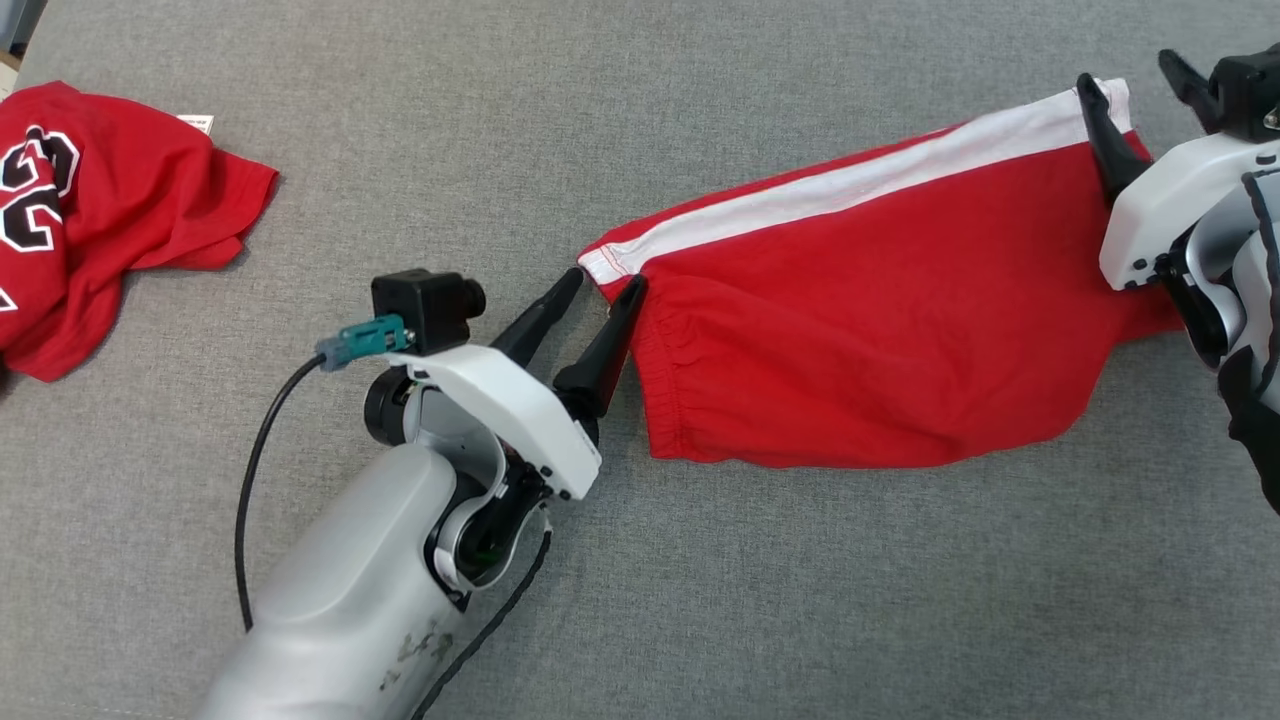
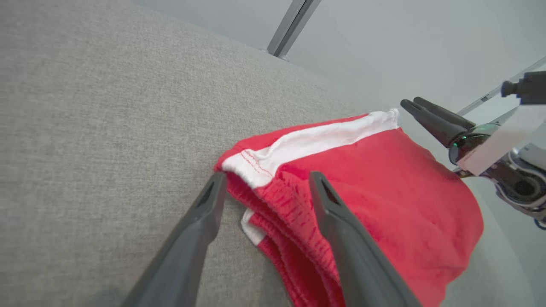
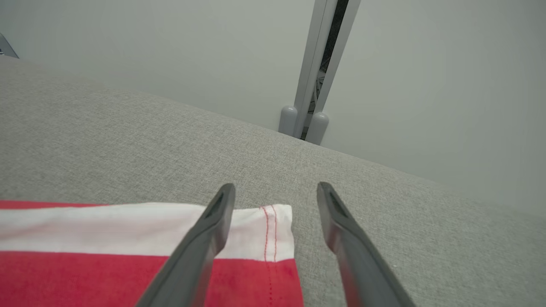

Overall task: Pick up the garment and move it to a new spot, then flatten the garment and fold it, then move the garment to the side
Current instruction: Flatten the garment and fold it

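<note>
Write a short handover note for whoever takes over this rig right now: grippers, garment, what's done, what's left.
Left gripper: open, straddling the waistband corner of the red shorts, gripping nothing.
Right gripper: open, over the shorts' white-striped opposite corner, gripping nothing.
Shorts: lying flat on the grey surface, apparently folded double. A red jersey lies crumpled, apart, at the left.
Done: laid out and, it seems, folded once.
Left: any further fold, then move the shorts to the side.

Your work surface: grey woven fabric (image 1: 700, 600), wall to wall in head view. Behind it you see plain pale wall (image 3: 128, 51), slim grey upright post (image 3: 318, 55) on two rounded feet (image 3: 288, 119). Light soft, even.
</note>
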### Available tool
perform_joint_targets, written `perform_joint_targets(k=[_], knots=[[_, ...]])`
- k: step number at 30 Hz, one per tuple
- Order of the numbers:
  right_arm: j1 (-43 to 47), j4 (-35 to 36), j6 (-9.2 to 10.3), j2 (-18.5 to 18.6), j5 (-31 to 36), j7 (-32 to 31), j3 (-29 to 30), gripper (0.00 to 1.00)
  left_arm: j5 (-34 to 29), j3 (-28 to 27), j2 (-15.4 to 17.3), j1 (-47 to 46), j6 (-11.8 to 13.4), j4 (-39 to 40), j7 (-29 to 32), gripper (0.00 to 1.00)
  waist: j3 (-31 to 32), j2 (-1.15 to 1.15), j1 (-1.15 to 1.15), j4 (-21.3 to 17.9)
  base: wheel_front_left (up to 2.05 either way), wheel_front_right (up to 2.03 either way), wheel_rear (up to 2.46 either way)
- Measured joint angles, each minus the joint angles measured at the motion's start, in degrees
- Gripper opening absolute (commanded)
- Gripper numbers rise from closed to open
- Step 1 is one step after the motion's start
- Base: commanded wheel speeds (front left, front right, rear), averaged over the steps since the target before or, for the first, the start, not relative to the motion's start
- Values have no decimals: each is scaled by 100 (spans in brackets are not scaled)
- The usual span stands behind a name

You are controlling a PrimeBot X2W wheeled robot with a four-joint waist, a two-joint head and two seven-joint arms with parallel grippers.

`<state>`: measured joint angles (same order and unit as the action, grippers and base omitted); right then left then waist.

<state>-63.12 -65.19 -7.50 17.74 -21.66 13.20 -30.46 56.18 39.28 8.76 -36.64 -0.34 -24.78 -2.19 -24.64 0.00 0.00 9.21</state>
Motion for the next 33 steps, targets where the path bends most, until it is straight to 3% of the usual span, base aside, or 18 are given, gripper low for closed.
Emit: perform_joint_targets(k=[5, 11, 20, 27, 33], knots=[[-16, -9, 0, 90, -170, 107, -63, 100, -299, -4, 282, 272, 154, 480, -412, 100, 27, 0, 0, -35, 0, 0, 0], [110, 226, 0, 238, -439, 153, -358, 100, -855, -172, 563, 627, 512, 1070, -1128, 100, 144, 0, 0, -109, 0, 0, 0], [706, 623, 0, 613, -1095, 162, -669, 100, -1747, -848, 647, 1358, 994, 1679, -1280, 100, 481, 0, 0, -255, 0, 0, 0], [1146, 560, 0, 508, -1563, 27, -664, 100, -2275, -1524, 400, 2015, 1047, 1701, -1280, 100, 727, 0, 0, -333, 0, 0, 0], [1272, 327, 0, 258, -1798, -165, -606, 100, -2381, -1918, 93, 2426, 860, 1608, -1280, 100, 791, 0, 0, -242, 0, 0, 0]])
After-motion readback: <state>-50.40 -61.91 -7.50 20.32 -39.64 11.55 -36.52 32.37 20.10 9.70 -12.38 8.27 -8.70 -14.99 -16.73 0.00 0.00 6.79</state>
